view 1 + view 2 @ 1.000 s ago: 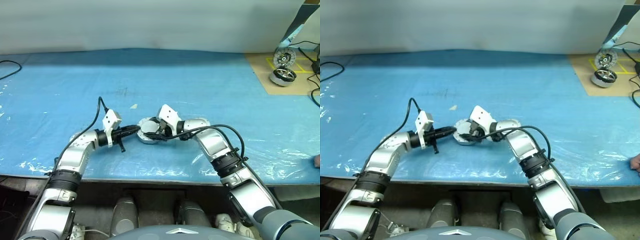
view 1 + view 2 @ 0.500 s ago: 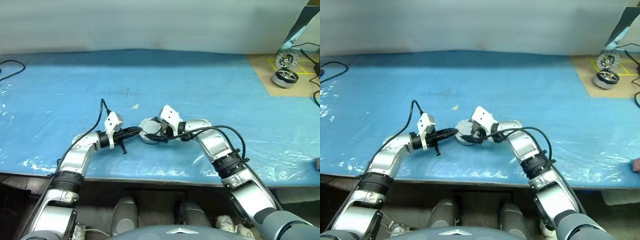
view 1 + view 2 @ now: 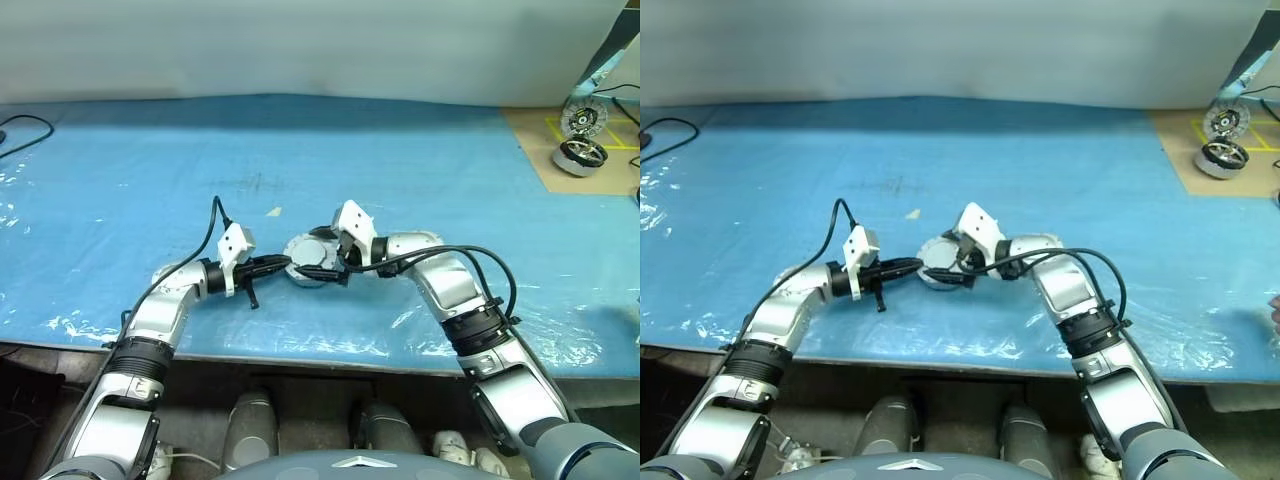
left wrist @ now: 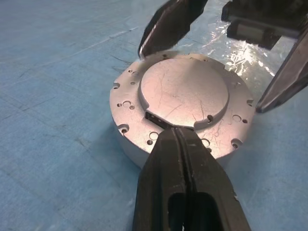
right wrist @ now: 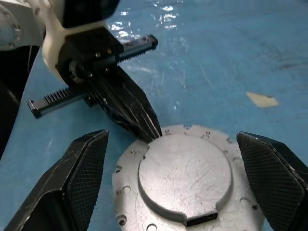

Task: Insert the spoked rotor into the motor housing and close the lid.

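The motor housing (image 4: 126, 142) sits on the blue table with the silver lid (image 4: 183, 91) lying flat on top of it. The spoked rotor is hidden. My left gripper (image 4: 178, 131) is shut, and its tips rest on the lid's near edge. My right gripper (image 5: 172, 137) hangs open just above the lid (image 5: 185, 175), one finger on each side. In the head view the housing (image 3: 306, 262) lies between the left gripper (image 3: 282, 265) and the right gripper (image 3: 328, 264).
On a tan board at the far right stand a silver-and-black drum (image 3: 583, 155) and another round part (image 3: 585, 117). A small pale scrap (image 3: 272, 211) lies behind the housing. A black cable (image 3: 20, 125) runs at the far left. The table's front edge is close.
My right gripper has lifted a little off the housing and its jaws stand wider. The left gripper keeps its place on the lid. The whole view has shifted slightly.
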`<state>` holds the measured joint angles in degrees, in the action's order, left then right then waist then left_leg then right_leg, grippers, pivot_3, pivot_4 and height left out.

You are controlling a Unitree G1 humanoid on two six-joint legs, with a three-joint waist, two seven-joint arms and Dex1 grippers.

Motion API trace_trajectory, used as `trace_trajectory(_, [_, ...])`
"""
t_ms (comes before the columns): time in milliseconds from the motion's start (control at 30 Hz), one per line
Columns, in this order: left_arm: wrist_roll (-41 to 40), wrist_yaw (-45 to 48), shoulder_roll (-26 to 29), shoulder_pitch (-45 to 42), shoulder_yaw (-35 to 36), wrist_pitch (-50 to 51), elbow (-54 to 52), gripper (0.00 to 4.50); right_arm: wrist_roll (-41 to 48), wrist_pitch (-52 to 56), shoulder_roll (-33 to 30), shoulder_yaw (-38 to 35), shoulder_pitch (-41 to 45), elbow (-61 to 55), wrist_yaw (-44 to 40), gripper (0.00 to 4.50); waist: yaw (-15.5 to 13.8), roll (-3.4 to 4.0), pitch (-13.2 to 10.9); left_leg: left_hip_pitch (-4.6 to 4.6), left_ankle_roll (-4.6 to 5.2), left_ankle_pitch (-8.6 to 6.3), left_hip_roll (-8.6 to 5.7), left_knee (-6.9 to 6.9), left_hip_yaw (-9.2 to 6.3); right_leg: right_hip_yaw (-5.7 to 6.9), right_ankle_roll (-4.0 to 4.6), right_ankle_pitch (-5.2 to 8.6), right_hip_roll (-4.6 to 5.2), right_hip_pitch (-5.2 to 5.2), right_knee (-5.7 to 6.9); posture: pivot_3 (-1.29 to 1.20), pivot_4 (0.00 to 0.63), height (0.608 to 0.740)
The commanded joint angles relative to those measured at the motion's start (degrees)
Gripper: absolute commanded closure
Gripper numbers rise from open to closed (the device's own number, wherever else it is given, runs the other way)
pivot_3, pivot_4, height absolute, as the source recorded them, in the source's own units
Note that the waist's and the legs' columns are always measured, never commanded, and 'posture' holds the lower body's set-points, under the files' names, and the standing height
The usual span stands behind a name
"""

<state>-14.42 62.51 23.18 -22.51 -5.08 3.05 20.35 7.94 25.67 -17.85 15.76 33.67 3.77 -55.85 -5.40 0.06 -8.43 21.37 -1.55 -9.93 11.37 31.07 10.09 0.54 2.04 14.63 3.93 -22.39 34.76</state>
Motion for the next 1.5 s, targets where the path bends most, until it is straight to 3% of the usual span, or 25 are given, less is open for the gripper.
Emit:
trace_trajectory(33, [1.6,0.5,0.2,1.2,-2.4,2.1,0.4,4.5,4.5,2.2,0.2,-2.9,1.3,-5.3,-0.2,0.03,0.0,0.0,0.0,0.0,0.0,0.0,0.01,-0.02,0.0,0.02,0.0,0.0,0.0,0.0,0.0,0.0,0.15,0.74])
trace_trajectory(167, [1.3,0.5,0.8,2.4,-2.0,3.0,-1.4,4.5,10.7,9.6,0.5,-8.7,-0.6,-7.6,2.5,0.03,-0.1,-0.05,0.0,0.03,0.0,0.0,-0.01,-0.04,0.0,0.03,0.0,0.0,0.01,0.0,-0.02,0.0,0.15,0.74])
trace_trajectory(400, [1.1,0.4,1.6,3.3,-1.4,3.8,-2.8,4.5,22.1,31.5,-0.9,-22.8,-3.5,-0.7,9.6,0.03,-0.1,-0.07,-0.1,0.02,-0.01,0.0,-0.01,-0.04,0.0,0.03,0.02,0.01,0.01,0.01,-0.03,0.0,0.15,0.74])
trace_trajectory(633, [1.0,0.7,2.1,2.7,-1.3,4.1,-2.6,4.5,31.0,44.2,-0.5,-25.8,-10.1,-3.4,10.1,0.03,0.0,0.04,-0.1,0.01,-0.01,0.0,0.0,-0.09,0.01,0.07,0.02,0.01,-0.01,-0.02,-0.02,0.0,0.15,0.74])
trace_trajectory(900, [0.9,1.2,2.4,1.5,-1.3,4.4,-2.3,4.5,32.5,42.3,6.7,-26.7,-7.2,0.5,15.4,0.03,-0.1,0.05,-0.1,-0.02,-0.01,0.01,0.0,-0.08,0.03,0.02,0.02,0.02,0.01,-0.03,-0.03,0.0,0.15,0.74])
trace_trajectory(1133, [1.0,1.3,2.6,1.7,-1.2,4.5,-2.4,4.5,30.4,39.9,9.5,-21.6,-6.3,3.8,16.1,0.03,0.3,0.04,-0.1,-0.01,-0.03,0.01,0.02,-0.11,0.04,0.04,0.03,0.02,-0.01,-0.06,-0.02,0.0,0.15,0.74])
trace_trajectory(1500, [0.9,1.1,2.8,1.8,-1.1,4.5,-2.4,4.5,28.6,37.2,8.0,-19.9,-5.4,7.7,15.6,0.03,0.2,0.05,-0.1,-0.04,-0.03,0.01,0.02,-0.12,0.04,0.03,0.03,0.02,-0.01,-0.05,-0.02,0.0,0.15,0.74])
